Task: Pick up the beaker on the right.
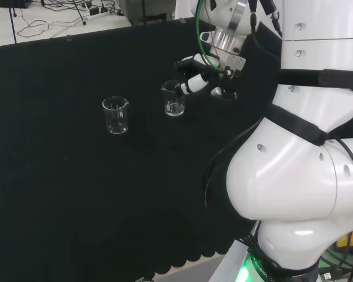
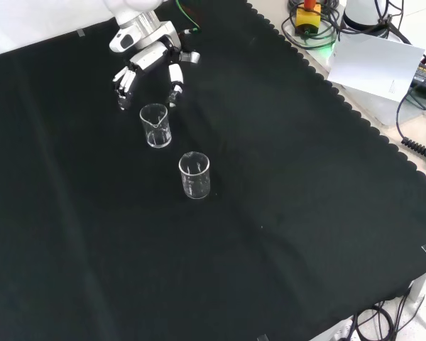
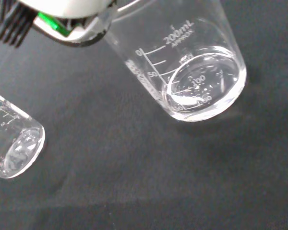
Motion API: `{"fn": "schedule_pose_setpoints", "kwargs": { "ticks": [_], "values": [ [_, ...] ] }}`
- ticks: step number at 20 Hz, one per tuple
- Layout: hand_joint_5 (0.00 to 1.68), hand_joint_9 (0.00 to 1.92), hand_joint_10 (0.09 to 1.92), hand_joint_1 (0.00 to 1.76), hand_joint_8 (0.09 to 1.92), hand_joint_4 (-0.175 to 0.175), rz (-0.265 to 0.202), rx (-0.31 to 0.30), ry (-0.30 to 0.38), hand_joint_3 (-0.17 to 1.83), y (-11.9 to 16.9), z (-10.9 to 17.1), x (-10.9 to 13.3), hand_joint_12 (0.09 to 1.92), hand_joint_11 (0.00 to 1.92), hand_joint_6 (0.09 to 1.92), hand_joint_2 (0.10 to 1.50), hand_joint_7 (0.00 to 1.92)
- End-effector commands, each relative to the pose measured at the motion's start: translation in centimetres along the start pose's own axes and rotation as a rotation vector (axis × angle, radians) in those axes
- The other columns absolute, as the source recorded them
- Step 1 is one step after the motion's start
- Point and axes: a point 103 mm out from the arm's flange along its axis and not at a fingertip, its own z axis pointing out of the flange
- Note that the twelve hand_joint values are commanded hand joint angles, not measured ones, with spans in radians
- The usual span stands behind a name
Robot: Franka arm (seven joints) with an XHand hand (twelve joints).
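Observation:
Two clear glass beakers stand upright on the black cloth. In the head view one beaker (image 1: 115,115) is to the left and the other beaker (image 1: 173,98) to the right. The hand (image 1: 201,75) hovers just right of the right-hand beaker, open, with fingers spread and slightly bent toward its rim. In the front view the hand (image 2: 150,58) comes in from the top, and its fingertips (image 2: 175,91) hang just above and behind the nearer beaker (image 2: 155,125), holding nothing. The second beaker (image 2: 194,175) stands lower. The wrist view has the close beaker (image 3: 197,72) large, the other beaker (image 3: 12,148) off to one side.
The arm's white links (image 1: 300,164) fill the head view's right side. Past the cloth's scalloped edge in the front view lie cables and a white box (image 2: 373,62). Bare black cloth (image 2: 284,234) spreads around both beakers.

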Motion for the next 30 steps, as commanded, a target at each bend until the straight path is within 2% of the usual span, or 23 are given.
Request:
{"fn": "schedule_pose_setpoints", "kwargs": {
  "ticks": [1,7,11,19,30],
  "values": [
    [0.52,0.46,0.65,0.86,0.72,-0.057,-0.056,-0.022,0.057,0.60,0.9,1.4,0.3,1.40,0.04,0.09,0.53,0.33],
    [0.52,0.47,0.64,0.79,0.72,-0.058,-0.117,-0.037,0.063,0.57,0.7,2.3,0.4,1.39,0.04,0.09,0.52,0.34],
    [0.52,0.48,0.63,0.77,0.72,-0.058,-0.139,-0.054,0.071,0.52,0.5,2.9,0.6,1.39,0.04,0.09,0.54,0.34],
    [0.51,0.48,0.62,0.73,0.71,-0.058,-0.143,-0.072,0.088,0.46,0.2,4.1,-0.6,1.39,0.04,0.10,0.54,0.34],
    [0.51,0.46,0.61,0.85,0.71,-0.056,-0.126,-0.126,0.086,0.47,1.4,5.0,-1.1,1.39,0.02,0.10,0.55,0.33]
  ]
}}
